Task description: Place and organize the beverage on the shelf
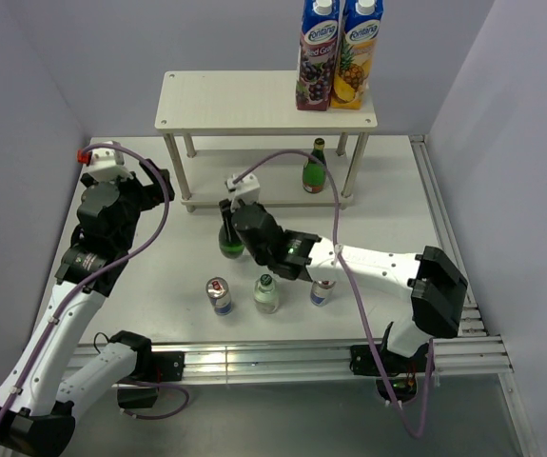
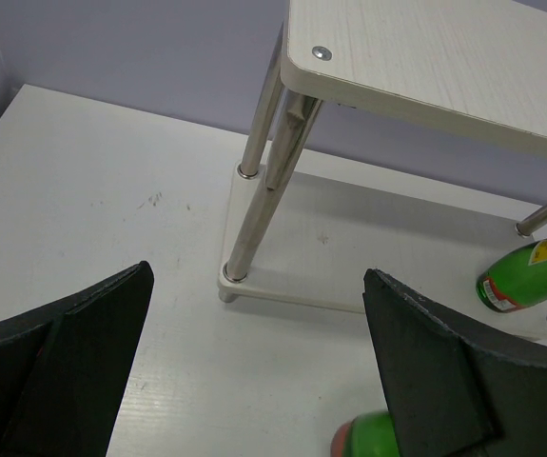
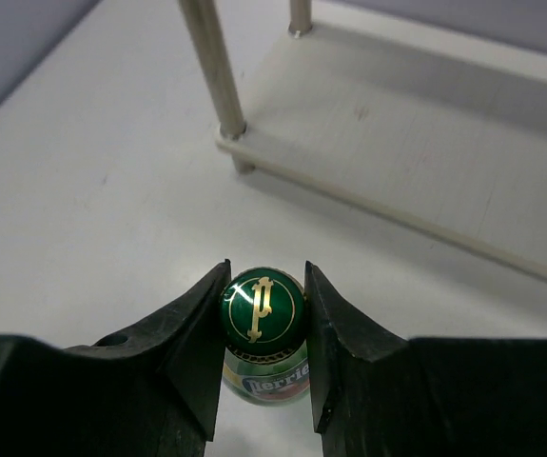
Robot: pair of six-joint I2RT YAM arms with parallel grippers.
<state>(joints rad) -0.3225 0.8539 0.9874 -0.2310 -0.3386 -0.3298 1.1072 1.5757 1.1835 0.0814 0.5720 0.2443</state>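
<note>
From above, the cream-white shelf (image 1: 254,100) stands at the far side of the worktop (image 1: 130,305), with two juice cartons (image 1: 338,52) on the right end of its top board. A dark green glass bottle (image 1: 316,168) stands upright on the lower board, towards the right. The right gripper (image 1: 231,221) reaches in from the right, and its jaws are clamped on the neck of a Perrier bottle (image 1: 230,240). This bottle is upright just in front of the shelf's left front leg. Nearer the arm bases, three drinks stand in a loose row: a slim can (image 1: 219,295), a clear bottle with a green cap (image 1: 267,293) and a second can (image 1: 322,291). The left gripper (image 1: 151,183) hangs beside the shelf's left end, holding nothing.

The left wrist view shows the left gripper (image 2: 256,276) with its jaws spread wide and only worktop between them. Ahead are the shelf's top-board corner (image 2: 425,57) and the lower board, which carries the dark green glass bottle (image 2: 530,276) at its far end. A rounded green shape with a red edge (image 2: 363,438) peeks from behind one finger; what it is cannot be told.

In the right wrist view, the right gripper (image 3: 266,276) pinches the Perrier bottle's gold-marked green cap (image 3: 262,307) from both sides. The shelf's lower board (image 3: 425,133) lies just beyond, apart from the bottle.
</note>
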